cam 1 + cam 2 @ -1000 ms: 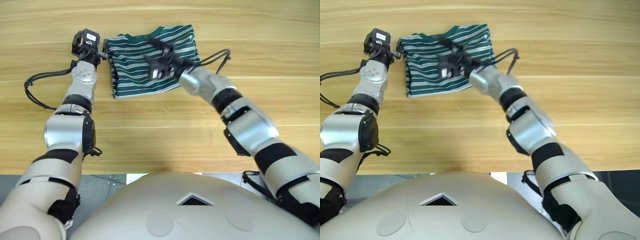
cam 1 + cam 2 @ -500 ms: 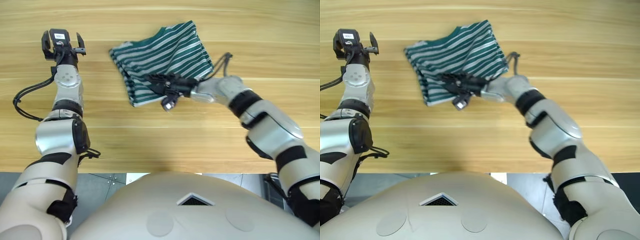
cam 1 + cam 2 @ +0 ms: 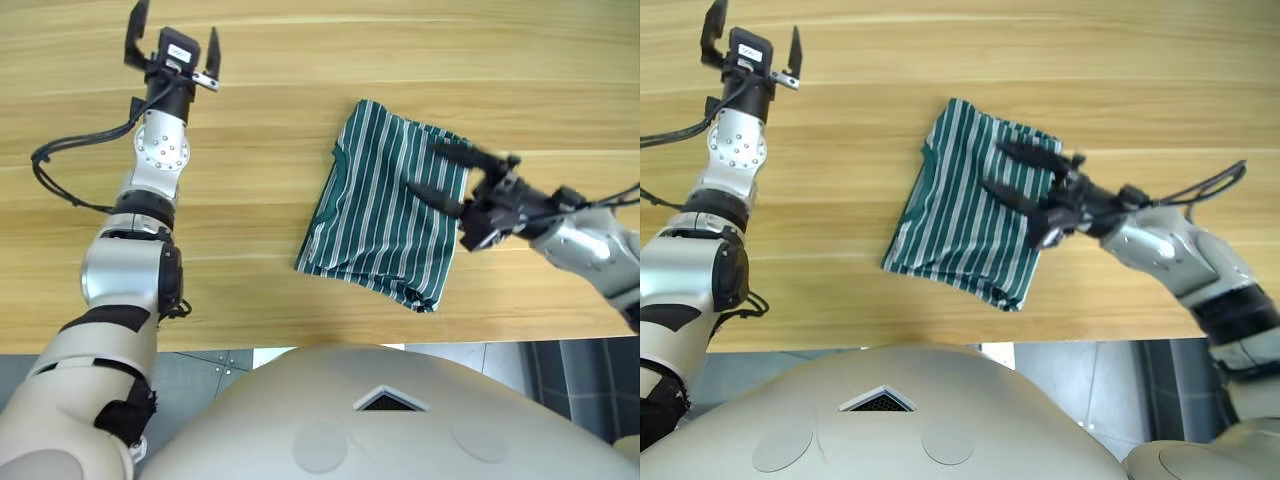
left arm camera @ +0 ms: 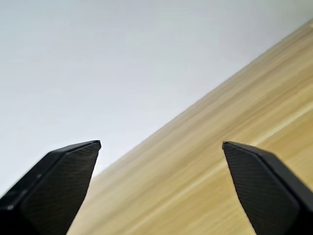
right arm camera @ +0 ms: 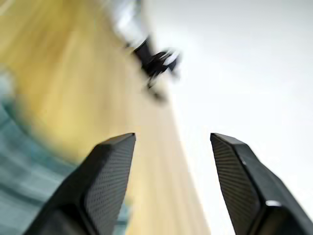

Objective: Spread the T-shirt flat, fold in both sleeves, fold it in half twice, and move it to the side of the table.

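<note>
The folded green-striped T-shirt (image 3: 385, 220) lies right of centre on the wooden table (image 3: 300, 60), with my right gripper (image 3: 421, 167) spread apart over its right edge and my left gripper (image 3: 177, 17) spread wide at the upper left.

The T-shirt (image 3: 385, 210) lies on the table's (image 3: 300, 60) right side.

The T-shirt (image 3: 385, 205) is dark green with thin white stripes, folded down to a compact, roughly rectangular bundle. It lies flat on the wooden table (image 3: 300, 60), turned at a slant, right of centre, its near corner close to the table's front edge, layers showing there.
</note>
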